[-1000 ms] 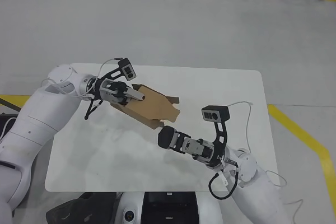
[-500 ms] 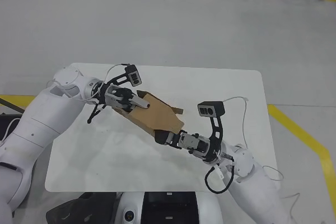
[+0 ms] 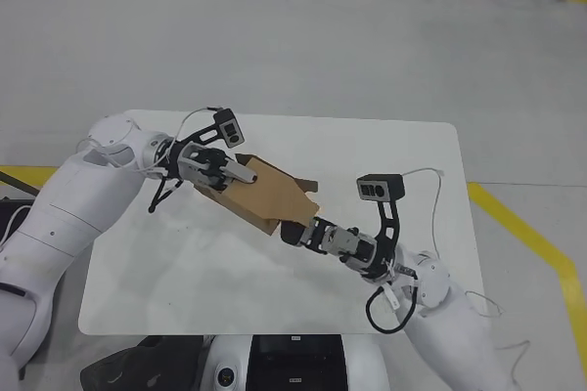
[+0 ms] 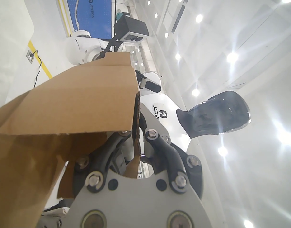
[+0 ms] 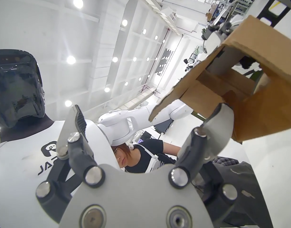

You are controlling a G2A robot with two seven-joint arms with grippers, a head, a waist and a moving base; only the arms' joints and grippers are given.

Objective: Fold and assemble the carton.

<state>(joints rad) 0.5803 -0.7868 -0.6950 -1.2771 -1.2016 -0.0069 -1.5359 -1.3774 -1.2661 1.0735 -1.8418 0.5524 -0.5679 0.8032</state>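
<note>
A brown cardboard carton (image 3: 272,193), partly unfolded, is held tilted above the white table (image 3: 391,156). My left gripper (image 3: 239,172) is shut on the wall at its left end; in the left wrist view the fingers (image 4: 126,141) pinch the cardboard edge of the carton (image 4: 64,105). My right gripper (image 3: 294,233) sits at the carton's near right corner and is open. In the right wrist view one finger (image 5: 220,119) lies against the underside of the carton (image 5: 254,88), and the right gripper (image 5: 147,117) holds nothing. A small flap (image 3: 306,183) sticks out at the far right end.
The table's near edge (image 3: 225,330) lies below the arms. Bare tabletop (image 3: 176,274) spreads around the carton, with the widest free area on the near side. Grey floor with yellow tape (image 3: 528,235) surrounds the table.
My right gripper edged left under the carton's near corner, then back right and slightly farther in. My left gripper and the carton dipped toward the near side, then returned.
</note>
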